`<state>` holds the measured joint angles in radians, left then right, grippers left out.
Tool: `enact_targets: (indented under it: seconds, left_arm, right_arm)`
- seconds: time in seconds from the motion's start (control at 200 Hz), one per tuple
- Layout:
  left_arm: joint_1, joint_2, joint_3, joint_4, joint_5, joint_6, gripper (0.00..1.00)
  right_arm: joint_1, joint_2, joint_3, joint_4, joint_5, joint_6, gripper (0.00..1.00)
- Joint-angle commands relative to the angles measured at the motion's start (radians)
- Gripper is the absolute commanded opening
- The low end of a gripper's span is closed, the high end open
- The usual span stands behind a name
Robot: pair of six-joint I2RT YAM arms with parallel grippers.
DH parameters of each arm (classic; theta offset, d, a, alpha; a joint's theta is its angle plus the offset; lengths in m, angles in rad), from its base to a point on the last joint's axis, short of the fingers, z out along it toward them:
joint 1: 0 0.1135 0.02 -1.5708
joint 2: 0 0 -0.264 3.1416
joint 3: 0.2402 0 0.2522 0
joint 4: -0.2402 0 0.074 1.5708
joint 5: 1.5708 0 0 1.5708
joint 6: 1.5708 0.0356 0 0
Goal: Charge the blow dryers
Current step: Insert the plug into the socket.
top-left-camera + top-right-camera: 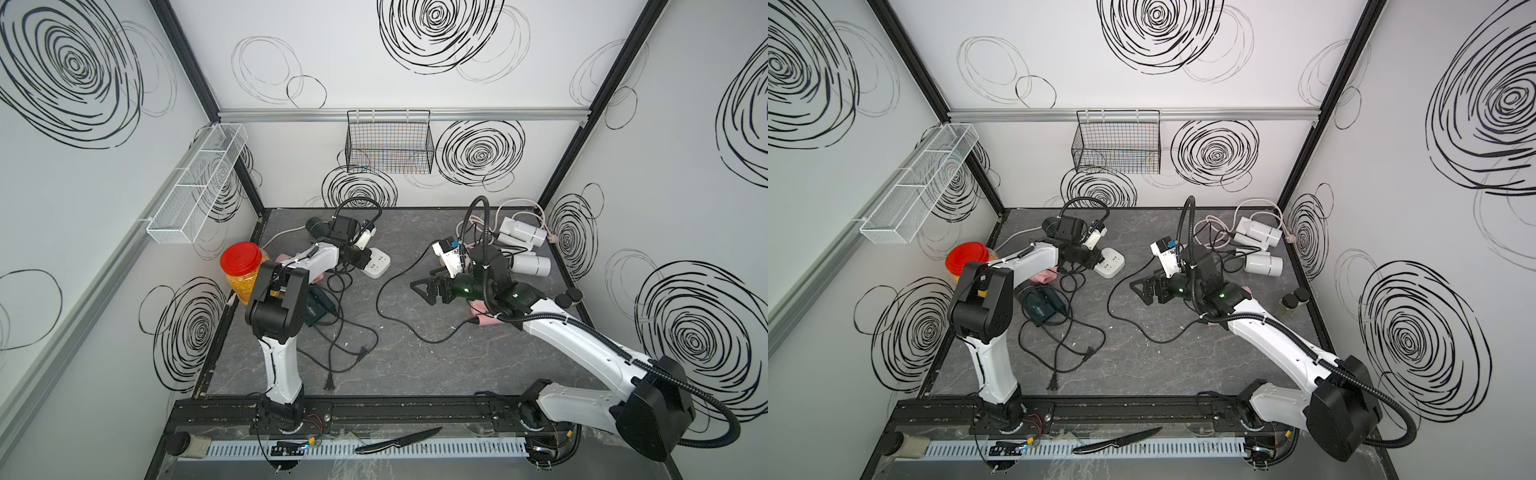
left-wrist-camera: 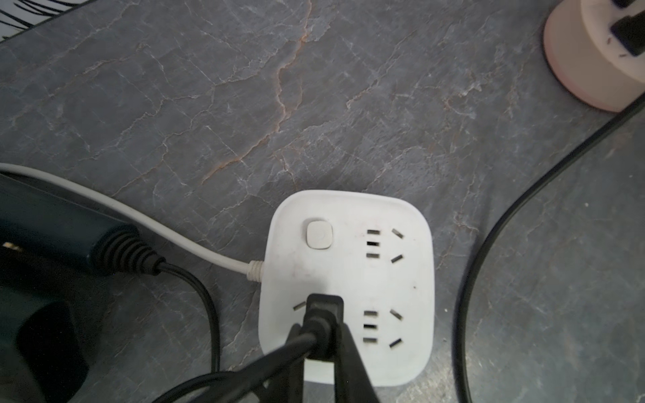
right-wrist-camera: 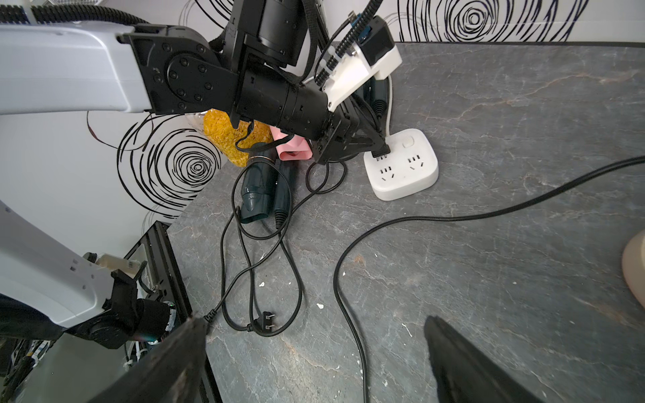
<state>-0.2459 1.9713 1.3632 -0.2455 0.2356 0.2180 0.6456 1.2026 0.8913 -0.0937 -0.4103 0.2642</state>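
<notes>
Light: bright, even and diffuse in both top views.
Shadows: you see faint, soft ones just beside the power strip (image 2: 345, 272).
Focus: sharp at the power strip; the round hub (image 2: 593, 59), well apart, looks soft.
Near lens: the right gripper (image 3: 314, 319) fingers (image 3: 167, 363) blur.

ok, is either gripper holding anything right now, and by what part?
Left gripper pinches a black plug by its body sides, at the white power strip. Right gripper is open, holding nothing.
</notes>
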Motion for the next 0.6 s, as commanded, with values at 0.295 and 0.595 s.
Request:
enact_targets:
  seconds: [0.295, 0.595]
  left_arm:
    - [-0.058, -0.003, -0.045, -0.079, -0.11, -0.019, 0.12]
    - [-0.032, -0.017, -0.128, 0.039, 0.026, -0.197, 0.12]
  right_arm:
    - [-0.003, -0.041, -0.027, 0.01, 0.006, -0.004, 1.0]
    - [-0.006, -0.05, -0.04, 0.023, 0.0, 0.002, 1.0]
